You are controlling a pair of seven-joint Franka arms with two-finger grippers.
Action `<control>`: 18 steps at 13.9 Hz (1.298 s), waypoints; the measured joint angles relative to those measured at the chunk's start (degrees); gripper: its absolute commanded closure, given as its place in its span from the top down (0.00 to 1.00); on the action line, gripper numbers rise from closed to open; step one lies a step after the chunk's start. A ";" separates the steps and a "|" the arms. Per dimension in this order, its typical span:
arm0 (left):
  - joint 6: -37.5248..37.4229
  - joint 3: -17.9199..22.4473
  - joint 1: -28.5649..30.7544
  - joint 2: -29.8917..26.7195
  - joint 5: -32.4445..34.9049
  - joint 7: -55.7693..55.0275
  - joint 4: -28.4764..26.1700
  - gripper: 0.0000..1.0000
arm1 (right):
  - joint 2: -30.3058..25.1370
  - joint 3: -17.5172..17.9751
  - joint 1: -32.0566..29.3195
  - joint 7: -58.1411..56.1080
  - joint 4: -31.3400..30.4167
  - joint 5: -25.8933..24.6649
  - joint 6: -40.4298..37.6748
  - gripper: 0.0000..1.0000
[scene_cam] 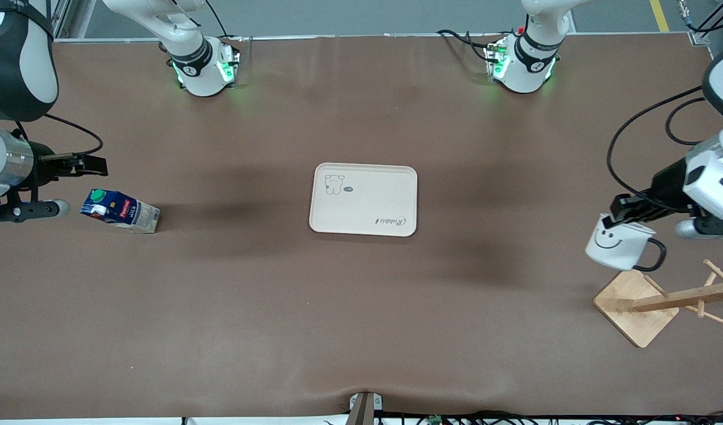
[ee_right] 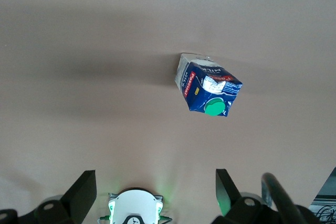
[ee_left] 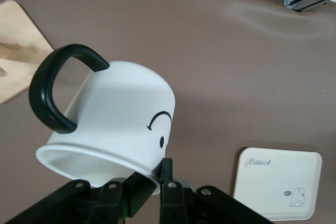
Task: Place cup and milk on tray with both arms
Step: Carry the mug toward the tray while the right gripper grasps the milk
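The cup, white with a black smiley and a black loop handle, hangs tilted in the air just over the edge of the wooden rack base. My left gripper is shut on its rim; in the left wrist view one finger sits inside the cup and one outside, under the left gripper. The milk, a blue and white carton with a green cap, lies on its side on the table toward the right arm's end. My right gripper hovers open beside it, holding nothing. The right wrist view shows the milk off the right gripper. The cream tray lies bare at mid-table.
A wooden peg rack on a square wooden base stands at the left arm's end, nearer the front camera than the cup. Both arm bases stand along the table's back edge. Brown tabletop surrounds the tray.
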 measured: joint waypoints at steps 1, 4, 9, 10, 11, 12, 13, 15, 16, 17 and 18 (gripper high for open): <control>-0.12 -1.50 -0.06 0.06 0.86 -2.78 -0.07 0.00 | 0.11 0.00 -0.02 0.00 0.00 -0.44 0.00 1.00; -0.33 -6.38 -0.20 0.59 3.56 -12.32 -0.38 0.00 | 2.04 -0.12 -0.89 0.00 -0.08 -0.84 0.12 1.00; -0.37 -9.23 -4.25 3.01 4.59 -24.47 -0.85 0.00 | 8.15 -0.38 -3.16 -0.03 -0.14 -1.53 1.69 1.00; -0.37 -9.25 -5.47 3.81 4.61 -26.58 -0.89 0.00 | 8.94 -0.41 -4.07 -0.03 -0.19 -1.52 1.70 1.00; -0.37 -9.26 -6.66 4.63 4.61 -28.63 -0.90 0.00 | 9.38 -0.42 -5.17 -0.04 -0.49 -1.46 1.89 1.00; -0.37 -9.26 -7.95 5.53 4.62 -31.00 -0.90 0.00 | 9.44 -0.43 -6.23 -0.07 -1.30 -1.41 2.59 1.00; -0.36 -9.28 -9.41 6.49 4.62 -33.94 -0.90 0.00 | 9.43 -0.44 -7.03 -0.11 -2.43 -1.39 3.68 1.00; -0.30 -9.30 -12.62 8.60 4.62 -39.74 -0.62 0.00 | 9.43 -0.45 -8.17 -0.11 -5.37 -1.37 7.26 1.00; -0.26 -9.31 -14.09 9.69 4.62 -41.91 -0.29 0.00 | 9.43 -0.46 -8.80 -0.11 -7.00 -1.37 9.29 1.00; -0.23 -9.31 -15.24 10.66 4.62 -43.72 0.01 0.00 | 9.43 -0.46 -9.29 -0.11 -8.65 -1.37 11.29 1.00; -0.22 -9.32 -16.16 11.54 4.62 -45.40 0.23 0.00 | 9.43 -0.46 -9.59 -0.11 -10.31 -1.37 13.40 1.00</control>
